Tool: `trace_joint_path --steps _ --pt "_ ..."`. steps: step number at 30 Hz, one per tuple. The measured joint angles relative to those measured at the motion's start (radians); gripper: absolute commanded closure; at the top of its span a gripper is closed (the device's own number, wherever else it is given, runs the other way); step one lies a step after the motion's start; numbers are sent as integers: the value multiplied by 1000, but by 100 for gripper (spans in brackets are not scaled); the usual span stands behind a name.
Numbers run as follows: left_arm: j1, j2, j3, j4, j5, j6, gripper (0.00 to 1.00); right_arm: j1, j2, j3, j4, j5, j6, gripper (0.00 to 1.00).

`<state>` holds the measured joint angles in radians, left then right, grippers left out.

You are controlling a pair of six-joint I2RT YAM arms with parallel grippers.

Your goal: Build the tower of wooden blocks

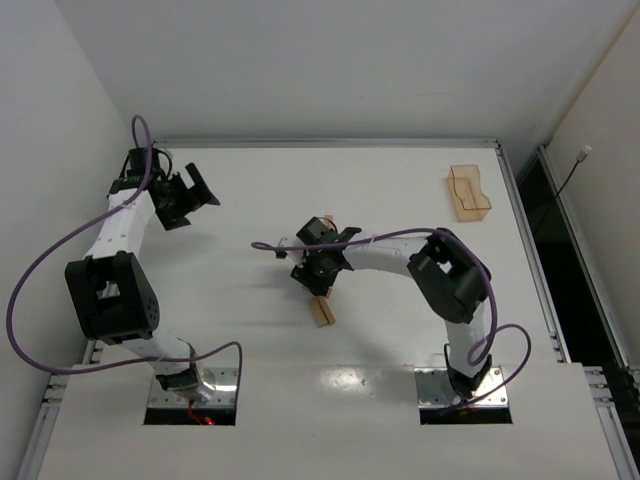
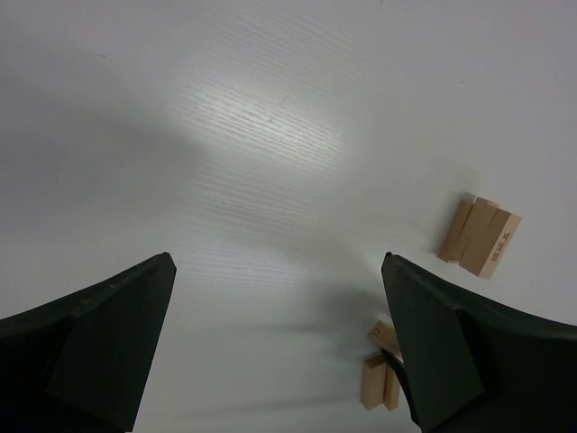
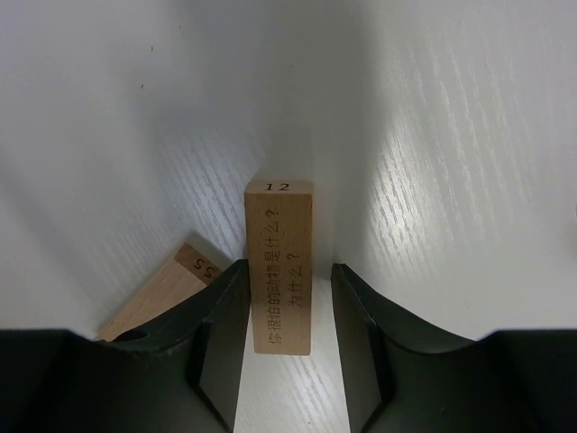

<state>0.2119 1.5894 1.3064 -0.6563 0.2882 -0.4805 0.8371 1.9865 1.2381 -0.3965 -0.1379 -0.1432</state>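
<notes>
I'm watching the right pincer (image 3: 287, 271) loosely straddling a block (image 3: 279, 253), a gap showing beside one finger; the block's long axis is running along the fingers. The left pincer (image 2: 279, 271) is hanging spread wide.

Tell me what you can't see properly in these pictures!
Top view: the right tool covers the blocks under it. Only the ends stick out, so the layers can't be counted.
Right wrist view: the right tool's finger hides most of the block marked 55.
Left wrist view: the left tool's finger cuts off the nearer blocks, so their number is unclear.
</notes>
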Motion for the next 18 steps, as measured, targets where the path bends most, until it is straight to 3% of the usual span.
trace_joint_path --steps 11,15,18 --pt "0 0 0 9 11 -3 1 -3 -34 -35 -26 13 -8 63" --pt "0 0 0 14 16 -4 1 -3 -55 -47 -36 26 -10 74" --pt "0 0 0 16 20 -7 1 -3 -64 -48 -46 30 -15 88"
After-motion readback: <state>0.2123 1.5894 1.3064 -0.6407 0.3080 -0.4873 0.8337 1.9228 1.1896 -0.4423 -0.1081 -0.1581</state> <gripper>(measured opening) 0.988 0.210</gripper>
